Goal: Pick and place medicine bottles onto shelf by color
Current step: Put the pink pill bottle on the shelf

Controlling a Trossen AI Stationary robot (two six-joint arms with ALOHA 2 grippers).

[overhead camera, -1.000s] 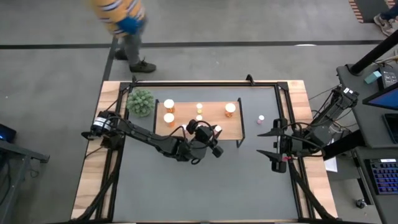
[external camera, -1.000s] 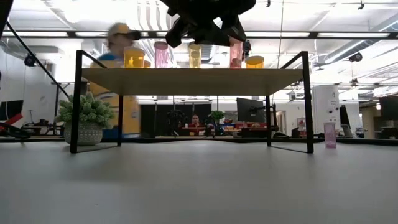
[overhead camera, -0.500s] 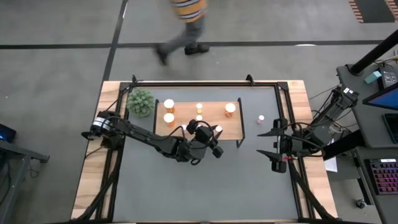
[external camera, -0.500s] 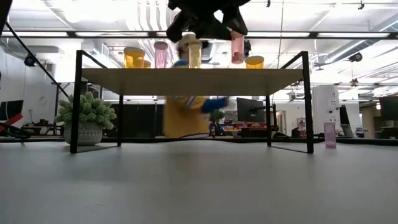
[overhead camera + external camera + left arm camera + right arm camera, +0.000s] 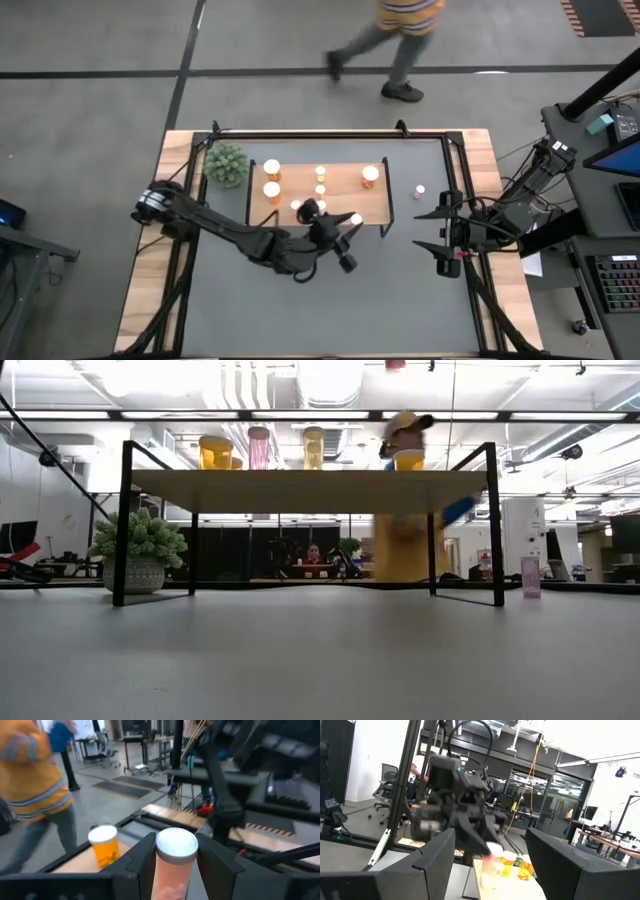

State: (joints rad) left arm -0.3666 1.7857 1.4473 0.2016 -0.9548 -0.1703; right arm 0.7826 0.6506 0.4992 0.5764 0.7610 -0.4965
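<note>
High view: the left gripper [image 5: 345, 240] hangs over the shelf's [image 5: 340, 180] near edge, its fingers closed partway around a pink bottle [image 5: 175, 865] — the left wrist view shows the white cap standing between them. The low view shows no pink bottle at that end of the board, so this one seems held up off it, not yet set down.

On the shelf stand three orange bottles — two [image 5: 271, 178] at the left end beside the plant [image 5: 226, 165], one [image 5: 370, 174] at the right — with yellow ones [image 5: 320, 180] mid-board and another pink one [image 5: 259, 448] beside them. A last pink bottle [image 5: 420, 189] waits on the table [image 5: 330, 300] just off the shelf's right end.

The right gripper [image 5: 444, 250] rests at the table's right edge, jaws wide, holding nothing.

Most of the sorting looks done; left are the bottle in hand and the one on the table.
</note>
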